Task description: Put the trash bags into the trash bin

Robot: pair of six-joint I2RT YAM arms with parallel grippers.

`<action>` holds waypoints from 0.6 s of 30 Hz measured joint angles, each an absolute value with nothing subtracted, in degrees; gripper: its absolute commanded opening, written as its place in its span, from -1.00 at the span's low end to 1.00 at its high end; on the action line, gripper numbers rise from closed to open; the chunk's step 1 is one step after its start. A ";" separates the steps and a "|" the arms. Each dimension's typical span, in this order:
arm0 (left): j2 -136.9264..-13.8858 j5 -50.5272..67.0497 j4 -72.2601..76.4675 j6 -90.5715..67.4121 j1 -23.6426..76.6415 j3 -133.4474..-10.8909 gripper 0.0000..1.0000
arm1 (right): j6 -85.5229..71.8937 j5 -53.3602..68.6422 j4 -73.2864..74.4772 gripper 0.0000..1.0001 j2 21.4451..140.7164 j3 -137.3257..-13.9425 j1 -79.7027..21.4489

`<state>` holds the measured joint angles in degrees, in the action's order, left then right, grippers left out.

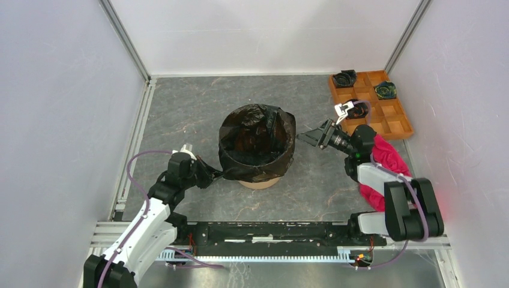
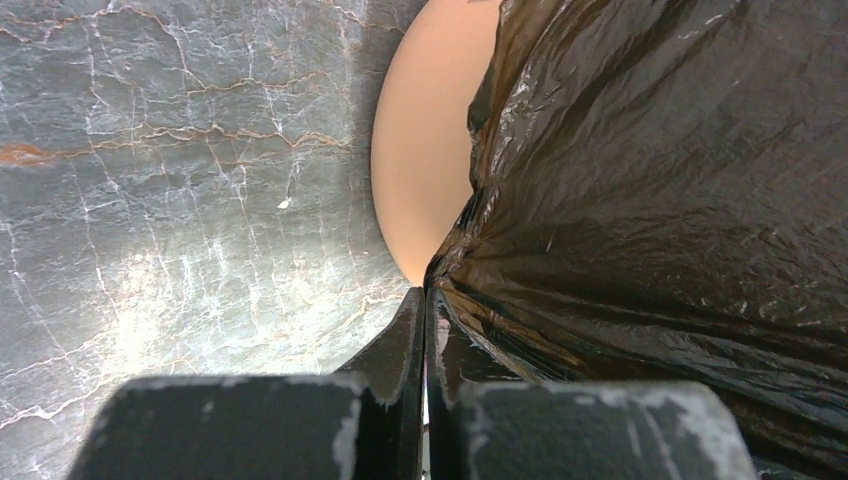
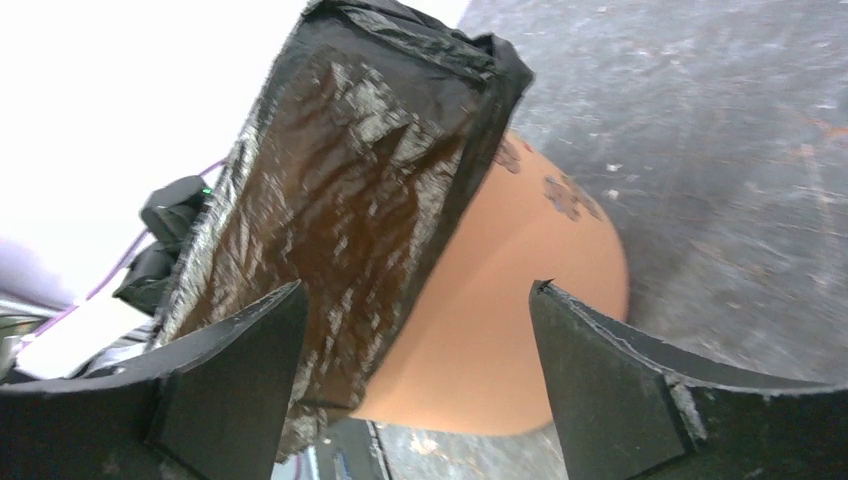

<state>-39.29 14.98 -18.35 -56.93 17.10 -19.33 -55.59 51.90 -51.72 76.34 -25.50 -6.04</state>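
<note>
Top external view: one bin (image 1: 259, 182), upright near the middle of the table (image 1: 180, 108), orange showing only at the foot. One bag (image 1: 257, 141) draped over it, mouth folded outward over the rim, skirt hanging down most of the wall, the rest sagging inside. One tray (image 1: 401, 123) at the far right corner. Two black rolls (image 1: 345, 78) plain in its far compartments; a third dark coil one row nearer, half hidden behind the right wrist, not certain. One pink-red cloth (image 1: 387, 157) by the right edge, under the right arm.

Two arms. Left: reaching up from the near left corner, forearm angled toward the bin, left gripper (image 1: 211, 174) low at the bin's left side. Jaws pressed together on a pulled-out corner of the bag, film drawn taut from that pinch toward the bin. Left wrist view: closed black jaws meeting on a gather of glossy film, bare orange wall just beyond, grey marbled table to the left.

Right: elbow raised over the cloth, forearm roughly level, pointing left at the bin's upper right side. Right gripper (image 1: 306, 138) spread wide, holding nothing, just beside the bag. Right wrist view: jaws far apart, bag skirt and bare orange wall framed between them, neither touched.
</note>
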 measured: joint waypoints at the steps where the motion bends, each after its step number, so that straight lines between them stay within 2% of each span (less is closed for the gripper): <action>1: -39.03 14.98 -18.37 -56.93 17.10 -19.33 -0.96 | -58.28 52.05 -55.81 0.22 78.50 -25.52 -6.44; 5: -38.57 15.07 -18.37 -56.93 17.10 -19.33 -0.96 | -67.13 51.86 -68.69 0.19 85.54 -25.52 -7.14; 7: -38.54 15.09 -18.37 -56.93 17.10 -19.33 -0.96 | -69.84 51.42 -73.30 0.09 87.99 -25.63 -7.90; 15: -38.48 15.09 -18.39 -56.93 17.10 -19.33 -0.96 | -74.13 50.11 -82.24 -0.91 94.00 -27.31 -12.10; 16: -38.44 15.09 -18.39 -56.93 17.10 -19.33 -0.96 | -74.24 50.00 -82.67 -0.99 94.30 -27.22 -12.12; 18: -38.39 15.09 -18.39 -56.93 17.10 -19.33 -0.96 | -73.84 49.76 -82.96 -0.99 94.35 -26.59 -12.12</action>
